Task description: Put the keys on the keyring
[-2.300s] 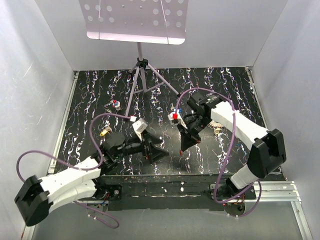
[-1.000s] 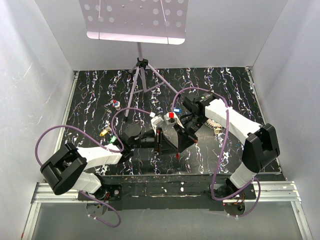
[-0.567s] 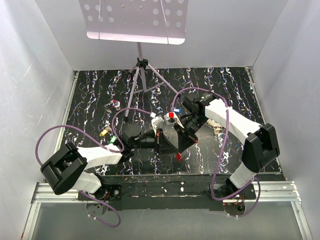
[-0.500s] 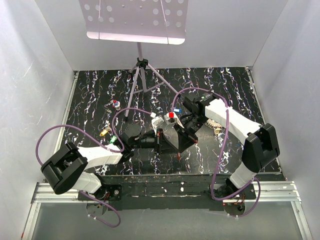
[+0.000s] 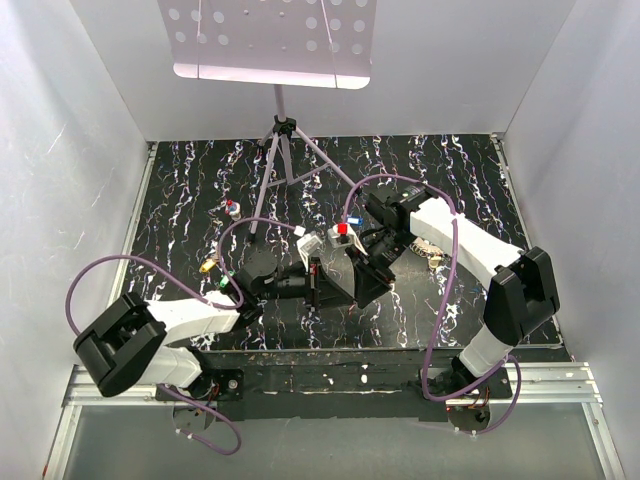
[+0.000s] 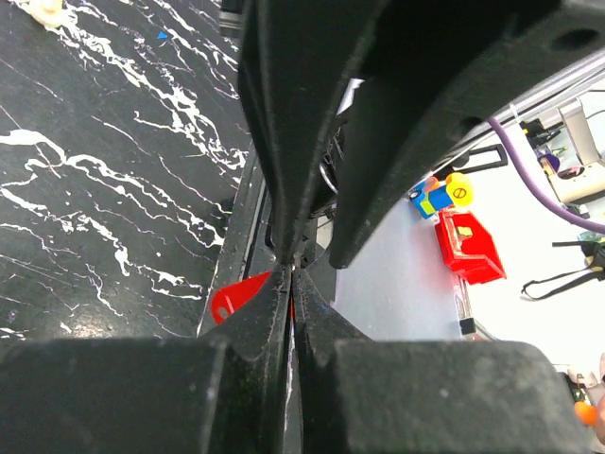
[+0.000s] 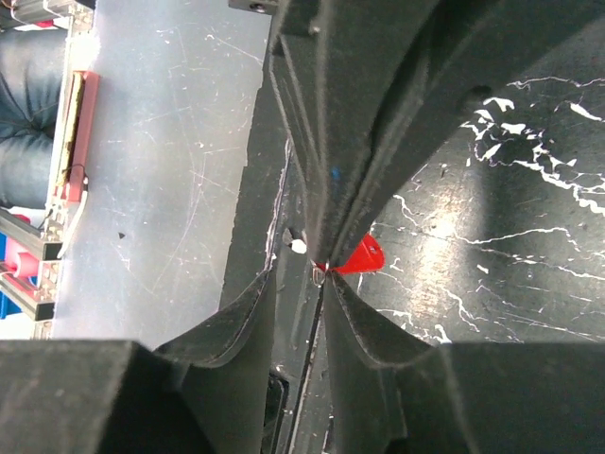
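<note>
Red key [image 6: 236, 296], pinched in closed tips of left fingers [image 6: 241, 333], right fingers [image 7: 236, 322] slightly apart beside it

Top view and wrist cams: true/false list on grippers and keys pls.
1. The left gripper is shut on the red key. True.
2. The right gripper is far from the left one. False: their tips meet over the middle of the table.
3. A music stand stands at the table's back. True.
4. No key lies loose. False: a yellow key lies at the table's left side.
5. The table is plain white. False: black with white streaks.
</note>
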{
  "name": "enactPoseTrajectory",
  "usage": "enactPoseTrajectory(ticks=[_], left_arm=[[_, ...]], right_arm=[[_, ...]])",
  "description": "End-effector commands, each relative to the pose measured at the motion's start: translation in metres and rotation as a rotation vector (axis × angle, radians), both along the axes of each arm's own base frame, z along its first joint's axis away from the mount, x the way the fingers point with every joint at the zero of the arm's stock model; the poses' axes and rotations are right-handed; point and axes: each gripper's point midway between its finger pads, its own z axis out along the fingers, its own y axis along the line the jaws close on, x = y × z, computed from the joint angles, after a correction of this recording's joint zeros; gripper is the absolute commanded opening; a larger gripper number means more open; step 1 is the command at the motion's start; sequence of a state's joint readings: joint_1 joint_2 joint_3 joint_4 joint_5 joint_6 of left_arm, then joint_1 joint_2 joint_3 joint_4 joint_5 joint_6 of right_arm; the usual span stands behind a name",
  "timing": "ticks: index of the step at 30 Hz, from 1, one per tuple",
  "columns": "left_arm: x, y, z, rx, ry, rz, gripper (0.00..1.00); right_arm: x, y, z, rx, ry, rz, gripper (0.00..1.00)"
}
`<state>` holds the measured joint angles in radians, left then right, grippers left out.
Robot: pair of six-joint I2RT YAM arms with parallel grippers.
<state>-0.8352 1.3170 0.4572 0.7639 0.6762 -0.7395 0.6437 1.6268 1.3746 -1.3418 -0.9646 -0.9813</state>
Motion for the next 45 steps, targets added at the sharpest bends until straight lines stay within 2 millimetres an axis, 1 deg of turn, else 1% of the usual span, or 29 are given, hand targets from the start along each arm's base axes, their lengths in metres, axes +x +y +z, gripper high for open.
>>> enactPoseTrajectory(ticks=[1,2,4,6,9,13,16,19,23,26,32,38,45], left_arm=[[0.000,0.009,0.026,-0.097,-0.093,0.059,0.00],[0.000,0.012,0.031,-0.124,-0.105,0.078,0.00],[0.002,0.019,0.046,-0.201,-0.149,0.126,0.00],[0.004,0.027,0.057,-0.257,-0.176,0.174,0.00],[0.009,0.035,0.079,-0.341,-0.212,0.236,0.00],[0.017,0.042,0.110,-0.449,-0.233,0.303,0.00],[0.023,0.052,0.132,-0.545,-0.235,0.360,0.00],[0.028,0.058,0.147,-0.613,-0.223,0.401,0.00],[0.033,0.058,0.160,-0.649,-0.215,0.420,0.00],[0.035,0.057,0.162,-0.650,-0.218,0.426,0.00],[0.039,0.055,0.156,-0.650,-0.195,0.436,0.00],[0.042,0.054,0.154,-0.647,-0.186,0.446,0.00],[0.042,0.055,0.153,-0.655,-0.179,0.449,0.00]], right_arm=[[-0.003,0.000,0.023,0.030,-0.014,-0.003,0.37],[-0.002,-0.001,0.025,0.029,-0.023,-0.008,0.39],[0.003,-0.004,0.034,0.044,-0.060,-0.032,0.42],[0.009,-0.006,0.044,0.066,-0.092,-0.064,0.43],[0.019,-0.008,0.059,0.101,-0.152,-0.120,0.43],[0.039,0.001,0.089,0.233,-0.253,-0.228,0.43],[0.035,0.009,0.123,0.440,-0.252,-0.252,0.43],[0.025,0.014,0.140,0.523,-0.158,-0.237,0.43],[0.034,0.021,0.143,0.511,-0.127,-0.266,0.42],[0.037,0.025,0.144,0.503,-0.103,-0.282,0.40],[0.045,0.031,0.130,0.469,-0.054,-0.331,0.36],[0.045,0.035,0.128,0.465,-0.022,-0.333,0.27],[0.049,0.039,0.120,0.443,-0.009,-0.356,0.24]])
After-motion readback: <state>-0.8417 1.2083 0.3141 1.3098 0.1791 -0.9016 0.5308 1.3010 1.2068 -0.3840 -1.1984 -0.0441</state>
